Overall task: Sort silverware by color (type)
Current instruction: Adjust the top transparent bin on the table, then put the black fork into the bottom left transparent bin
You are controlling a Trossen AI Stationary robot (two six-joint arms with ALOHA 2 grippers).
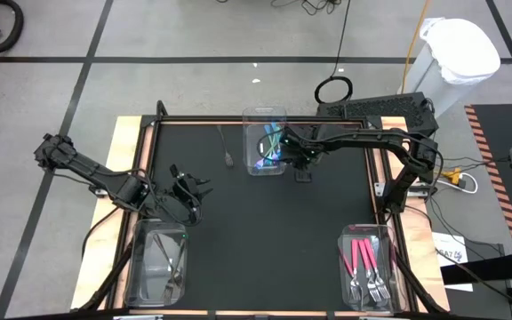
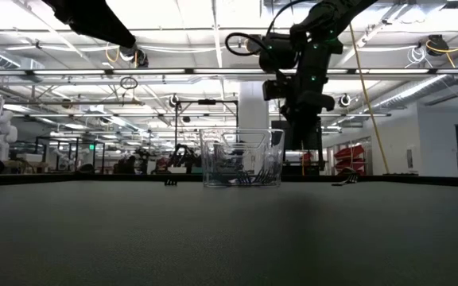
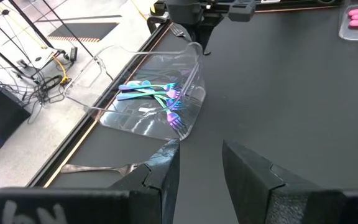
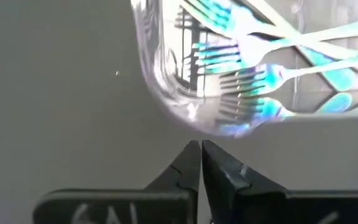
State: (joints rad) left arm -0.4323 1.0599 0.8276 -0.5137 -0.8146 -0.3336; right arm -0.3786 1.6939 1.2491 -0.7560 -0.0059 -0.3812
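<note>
Several teal-handled forks [image 1: 269, 147] lie in a clear bin [image 1: 249, 133] at the table's far middle; they also show in the right wrist view [image 4: 247, 81] and the left wrist view [image 3: 157, 96]. My right gripper [image 1: 301, 162] is shut and empty just off the bin's near right corner [image 4: 191, 121]. A grey fork [image 1: 227, 151] lies flat on the table left of that bin and also shows in the left wrist view [image 3: 98, 168]. My left gripper [image 3: 201, 168] is open and empty above the table's left side [image 1: 188, 191].
A clear bin [image 1: 385, 240] at the near right corner holds pink-handled forks [image 1: 363, 258]. A clear bin [image 1: 140, 267] at the near left corner holds grey utensils [image 1: 169, 262]. The black mat [image 1: 265, 240] lies between them. A wooden frame [image 1: 127, 133] edges the table.
</note>
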